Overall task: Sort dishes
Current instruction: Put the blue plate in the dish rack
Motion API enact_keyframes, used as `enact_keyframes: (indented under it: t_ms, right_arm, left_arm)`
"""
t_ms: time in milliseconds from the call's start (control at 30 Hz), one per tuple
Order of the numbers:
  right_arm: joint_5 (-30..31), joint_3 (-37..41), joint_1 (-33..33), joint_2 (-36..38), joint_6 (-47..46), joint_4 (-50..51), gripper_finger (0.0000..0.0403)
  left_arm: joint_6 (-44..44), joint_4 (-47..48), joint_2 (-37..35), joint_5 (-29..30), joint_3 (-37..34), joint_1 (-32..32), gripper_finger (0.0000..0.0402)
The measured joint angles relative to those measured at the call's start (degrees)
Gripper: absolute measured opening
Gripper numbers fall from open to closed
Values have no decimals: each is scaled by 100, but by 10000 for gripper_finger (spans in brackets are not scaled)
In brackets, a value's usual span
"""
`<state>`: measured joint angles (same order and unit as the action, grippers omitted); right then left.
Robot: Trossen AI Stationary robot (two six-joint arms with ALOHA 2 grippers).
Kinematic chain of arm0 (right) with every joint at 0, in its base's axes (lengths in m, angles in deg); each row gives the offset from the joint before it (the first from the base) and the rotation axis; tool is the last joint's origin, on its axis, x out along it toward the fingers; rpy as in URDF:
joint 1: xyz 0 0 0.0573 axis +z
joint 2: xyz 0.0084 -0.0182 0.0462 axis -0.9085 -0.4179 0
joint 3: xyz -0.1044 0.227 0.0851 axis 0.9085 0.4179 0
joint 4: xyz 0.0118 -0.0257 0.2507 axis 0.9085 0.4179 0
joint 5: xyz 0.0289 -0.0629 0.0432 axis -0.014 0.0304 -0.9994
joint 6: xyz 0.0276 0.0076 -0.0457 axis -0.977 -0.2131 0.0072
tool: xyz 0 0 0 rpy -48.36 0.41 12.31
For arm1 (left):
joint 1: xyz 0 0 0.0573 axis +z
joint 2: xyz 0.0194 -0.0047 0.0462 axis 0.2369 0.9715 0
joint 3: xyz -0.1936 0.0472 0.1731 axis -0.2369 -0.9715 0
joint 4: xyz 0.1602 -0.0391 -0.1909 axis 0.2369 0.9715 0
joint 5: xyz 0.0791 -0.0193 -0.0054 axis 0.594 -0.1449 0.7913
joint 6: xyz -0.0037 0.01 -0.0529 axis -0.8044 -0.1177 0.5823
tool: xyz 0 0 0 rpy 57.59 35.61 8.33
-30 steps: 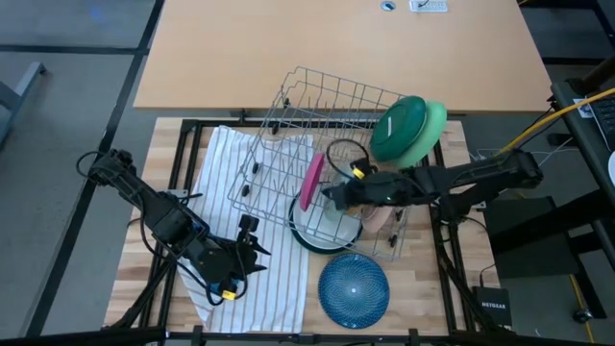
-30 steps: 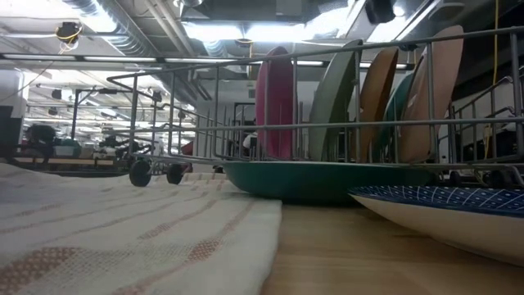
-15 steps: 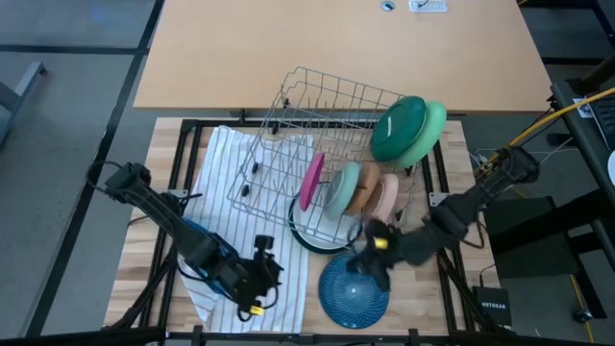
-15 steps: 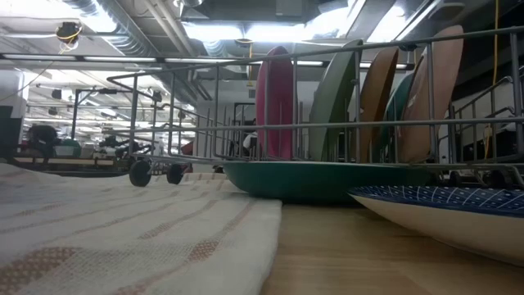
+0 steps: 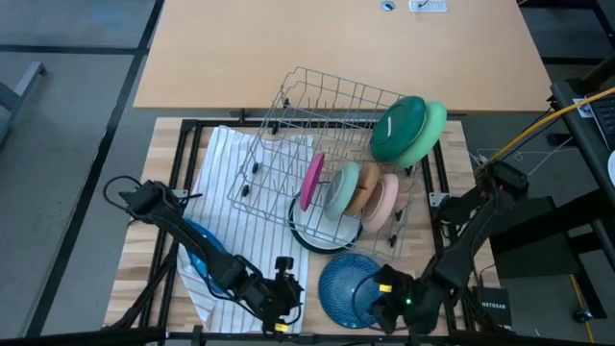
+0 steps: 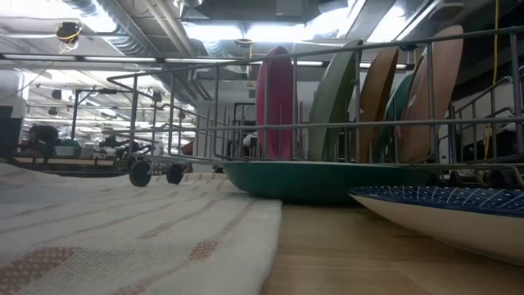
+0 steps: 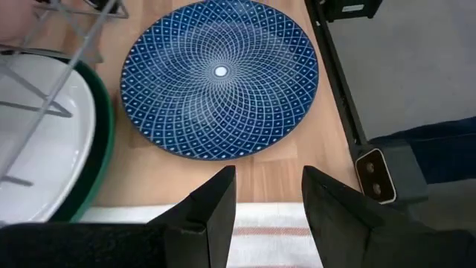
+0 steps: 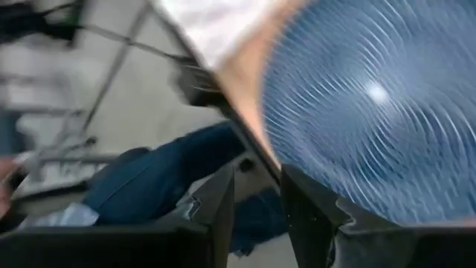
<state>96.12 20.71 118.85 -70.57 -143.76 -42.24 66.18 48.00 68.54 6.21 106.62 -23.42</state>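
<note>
In the grey wire rack (image 5: 327, 144), magenta (image 5: 311, 180), sage (image 5: 341, 187), tan (image 5: 363, 192) and peach (image 5: 383, 200) plates stand on edge. A dark green dish (image 5: 398, 127) and a light green one (image 5: 432, 130) lean at the rack's far right corner. A white dish (image 5: 322, 226) lies in a dark green bowl (image 6: 327, 179) at the rack's near end. A blue patterned plate (image 5: 351, 286) lies flat near the table's near edge. My left gripper (image 5: 280, 300) hovers open to its left, over the towel. My right gripper (image 5: 384, 306) is open at its near right rim.
A striped white towel (image 5: 240, 207) covers the table's left half, under the rack's left side. The blue patterned plate (image 7: 220, 74) lies on bare wood between both grippers. The table frame's near edge (image 7: 335, 82) is close. Blue cloth (image 8: 149, 190) shows beyond that edge.
My right gripper has left the rack, where it stood over the sage, tan and peach plates, and swung to the near edge, ending at the blue plate's near right rim. My left gripper has moved right along the near edge toward the blue plate. No dish has moved.
</note>
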Motion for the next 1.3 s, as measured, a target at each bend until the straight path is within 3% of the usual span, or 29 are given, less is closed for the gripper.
enact_keyframes:
  t_ms: [200,367,633,867,1067,1300]
  right_arm:
    - [-304,2,429,-414,-2112,870,111]
    - [-307,2,716,-567,-2989,1454,111]
    - [-212,4,761,-1005,-3217,1648,111]
    - [-636,9,761,-1317,-3255,1779,111]
    - [-172,9,759,-1430,-3393,1724,111]
    - [-154,313,761,-1440,-3658,1498,111]
  left_arm:
    - [-29,-229,218,-9,-1,10,143]
    - [-107,-506,475,-48,1,45,143]
    - [-249,-586,778,-100,1,113,143]
    - [-232,-584,811,-149,0,129,143]
    - [-233,-517,811,-150,1,129,143]
    - [-249,-488,813,-150,1,129,143]
